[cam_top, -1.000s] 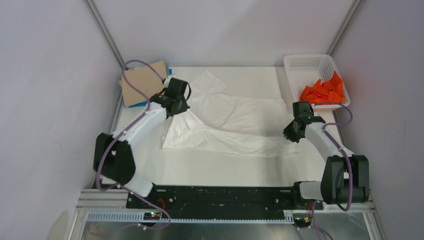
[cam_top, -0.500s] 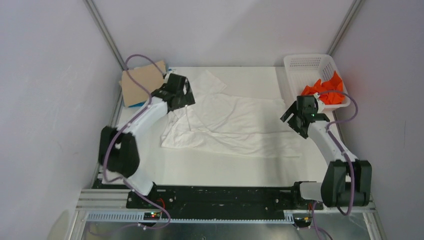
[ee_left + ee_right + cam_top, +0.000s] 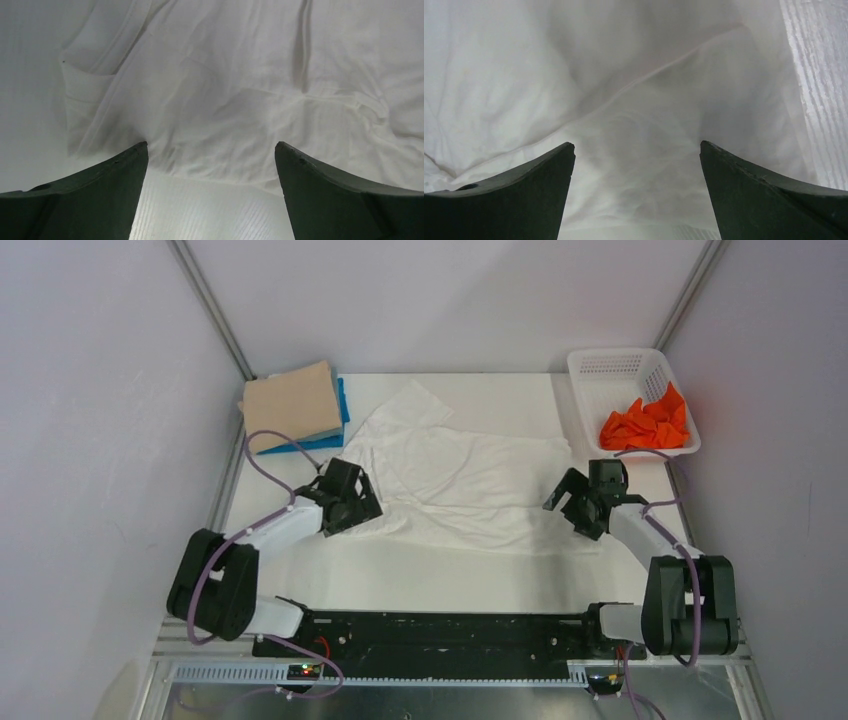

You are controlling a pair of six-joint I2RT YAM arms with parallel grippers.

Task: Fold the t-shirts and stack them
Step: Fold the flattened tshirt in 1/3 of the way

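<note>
We see both arms bent low over the thin white cloth t-shirt (image 3: 470, 480), left gripper (image 3: 210, 150) and right gripper (image 3: 636, 150) at opposite ends, fingers spread wide, gripping nothing

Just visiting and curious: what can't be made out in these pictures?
Blue shirt, top view: the beige shirt covers it; only an edge shows.
Orange shirt, top view: bunched in the basket, too small to read its shape.
White shirt, wrist views: cut off by the frame edges.
</note>
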